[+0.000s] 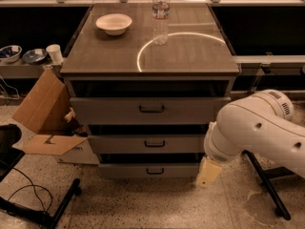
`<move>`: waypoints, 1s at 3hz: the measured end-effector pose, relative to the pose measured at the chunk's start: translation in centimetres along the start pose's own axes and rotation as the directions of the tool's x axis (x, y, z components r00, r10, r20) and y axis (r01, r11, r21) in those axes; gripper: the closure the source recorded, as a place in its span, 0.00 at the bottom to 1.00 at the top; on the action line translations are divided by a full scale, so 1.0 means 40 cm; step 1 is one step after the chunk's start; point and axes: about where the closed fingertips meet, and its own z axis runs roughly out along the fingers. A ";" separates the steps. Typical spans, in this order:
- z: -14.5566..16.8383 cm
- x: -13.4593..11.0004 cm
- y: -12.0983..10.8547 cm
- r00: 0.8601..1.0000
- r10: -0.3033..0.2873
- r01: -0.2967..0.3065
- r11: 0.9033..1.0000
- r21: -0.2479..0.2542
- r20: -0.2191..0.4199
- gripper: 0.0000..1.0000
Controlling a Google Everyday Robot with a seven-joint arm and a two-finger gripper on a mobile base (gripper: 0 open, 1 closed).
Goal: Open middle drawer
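Observation:
The middle drawer [153, 143] is the second of three grey fronts in the metal cabinet [76, 68], with a small dark bar handle [155, 143] at its centre. Its front stands slightly out from the cabinet, with a dark gap above it. The taller top drawer [114, 109] is above it and the lowest drawer [119, 171] below. My gripper [208, 171] hangs pale under my white arm [257, 130], low at the right. It is beside the lowest drawer's right end, apart from the middle drawer's handle.
A white bowl [114, 23] and a water bottle [160, 14] stand on the cabinet top. An open cardboard box [43, 113] lies left of the cabinet. A black stand leg [47, 213] crosses the floor at the lower left, another [267, 185] at the right.

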 end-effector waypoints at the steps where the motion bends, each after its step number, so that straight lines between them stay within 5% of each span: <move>1: 0.063 -0.009 -0.025 1.000 -0.027 0.027 1.000 0.009 0.001 0.00; 3: 0.411 -0.073 -0.155 0.986 -0.166 0.165 0.986 0.025 0.026 0.00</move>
